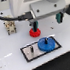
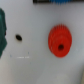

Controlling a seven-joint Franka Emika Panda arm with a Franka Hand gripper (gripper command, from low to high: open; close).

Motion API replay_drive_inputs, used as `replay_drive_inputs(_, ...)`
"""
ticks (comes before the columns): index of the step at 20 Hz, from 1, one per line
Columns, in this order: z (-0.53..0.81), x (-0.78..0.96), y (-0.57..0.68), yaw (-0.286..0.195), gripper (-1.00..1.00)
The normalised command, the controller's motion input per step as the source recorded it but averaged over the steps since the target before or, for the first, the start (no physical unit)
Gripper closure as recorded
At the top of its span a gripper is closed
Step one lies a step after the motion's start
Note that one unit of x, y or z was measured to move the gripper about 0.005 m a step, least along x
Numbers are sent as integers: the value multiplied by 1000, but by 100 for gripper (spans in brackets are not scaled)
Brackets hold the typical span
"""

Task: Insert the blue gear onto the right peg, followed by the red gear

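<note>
Claw [image 1: 33, 26]: mine, over the red gear [image 1: 34, 31], grip empty; blue gear [image 1: 46, 43] seated on plate; advisable: centre fingers on hub before closing, lift vertically.

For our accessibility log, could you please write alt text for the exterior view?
A robot gripper hangs just above a red gear on a white table. Nearer the camera, a blue gear sits on a black-edged plate.
</note>
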Motion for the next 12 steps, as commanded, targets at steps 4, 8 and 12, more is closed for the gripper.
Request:
replay_drive_inputs(4, -310, -433, -54, 0, -100)
replay_drive_inputs(8, -340, -366, -56, 0, -100)
replay_drive_inputs(12, -291, -240, -56, 0, -100)
